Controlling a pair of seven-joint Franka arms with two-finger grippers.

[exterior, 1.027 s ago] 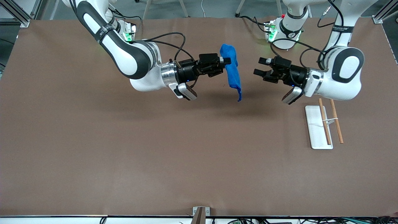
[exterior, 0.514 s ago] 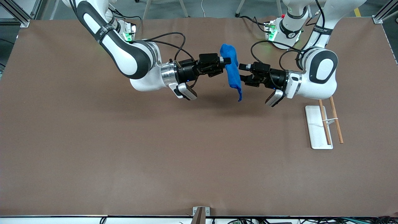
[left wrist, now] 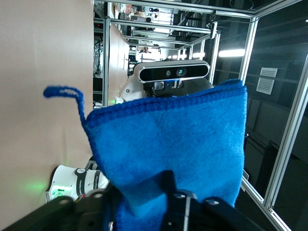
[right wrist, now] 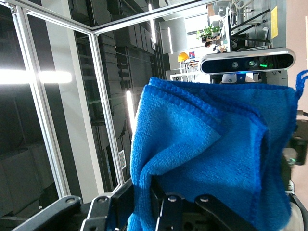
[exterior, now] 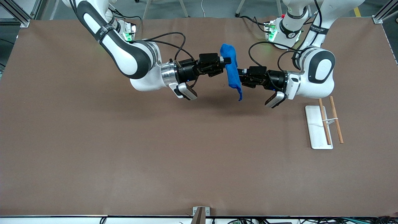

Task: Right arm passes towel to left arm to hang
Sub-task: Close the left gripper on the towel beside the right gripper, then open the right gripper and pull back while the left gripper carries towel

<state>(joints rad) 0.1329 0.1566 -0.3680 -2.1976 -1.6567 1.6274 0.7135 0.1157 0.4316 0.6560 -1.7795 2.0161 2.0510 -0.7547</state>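
The bright blue towel hangs folded in the air over the middle of the table, nearer the robots' bases. My right gripper is shut on its upper part. My left gripper meets it from the left arm's end, with the jaws pressed on the cloth lower down. In the left wrist view the towel fills the picture and sits pinched in the left gripper; its small loop sticks out at one corner. In the right wrist view the towel bunches inside the right gripper.
A white tray with two wooden rods rests on the brown table toward the left arm's end, nearer the front camera than the left gripper. Both arms' green-lit bases stand along the table's edge by the robots.
The left arm swung in from the tray's end to the towel, and its wide-open jaws closed on the cloth. The right arm and the towel stayed still.
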